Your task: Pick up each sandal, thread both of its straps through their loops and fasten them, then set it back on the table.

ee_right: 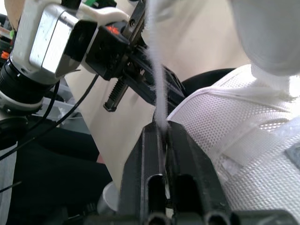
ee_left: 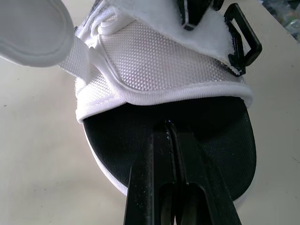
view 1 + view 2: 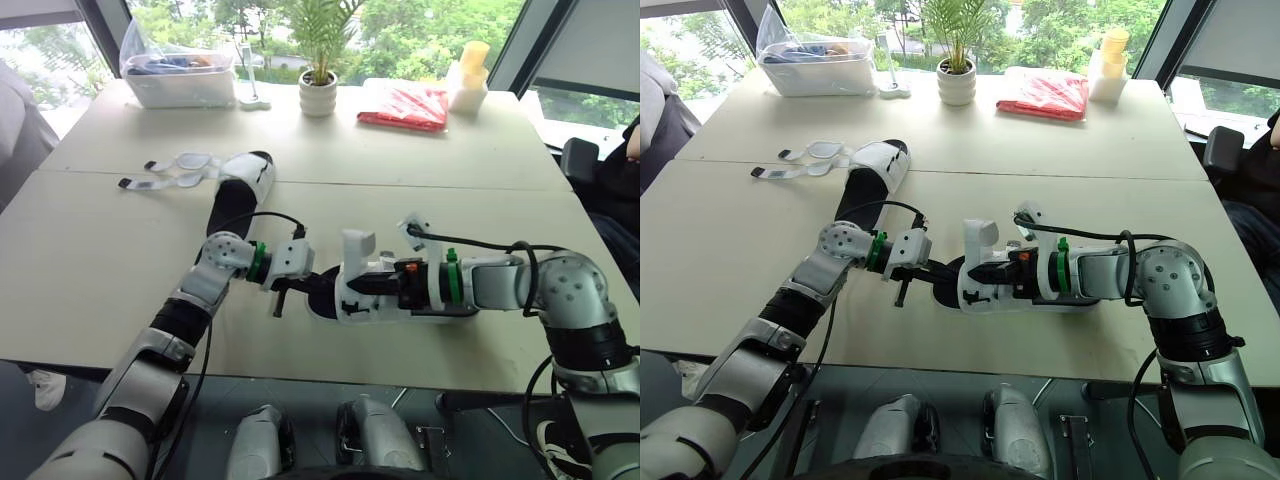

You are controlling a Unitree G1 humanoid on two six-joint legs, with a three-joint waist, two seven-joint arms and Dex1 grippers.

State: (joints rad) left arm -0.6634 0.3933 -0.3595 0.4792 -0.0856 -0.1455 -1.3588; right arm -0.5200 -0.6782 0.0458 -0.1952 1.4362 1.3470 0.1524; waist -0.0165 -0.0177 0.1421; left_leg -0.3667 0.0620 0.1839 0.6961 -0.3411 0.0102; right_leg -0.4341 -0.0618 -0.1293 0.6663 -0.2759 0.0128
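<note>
— Where are the sandals?

— One, the near sandal (image 3: 375, 292), lies on the worktop (image 3: 100, 270) close to the front edge, between the two arms. The far sandal (image 3: 240, 180) lies further back on the left, its loose straps (image 3: 165, 172) spread flat on the worktop.

— What is the left end effector (image 3: 312, 284) doing?

— From the head it reaches the toe end of the near sandal. Its wrist view adds more: the two black fingers (image 2: 150, 154) are pressed together with nothing seen between them, their tip over the black footbed (image 2: 117, 136), just short of the white mesh upper.

— And the right end effector (image 3: 362, 285)?

— From the head it lies across the near sandal, and its grip is hard to read. The right wrist view settles it: the fingers are closed on a thin white strap (image 1: 157, 93) that rises from between them.

— Any loop visible?

— A black loop (image 2: 243, 42) at the edge of the upper, seen by the left wrist.
</note>
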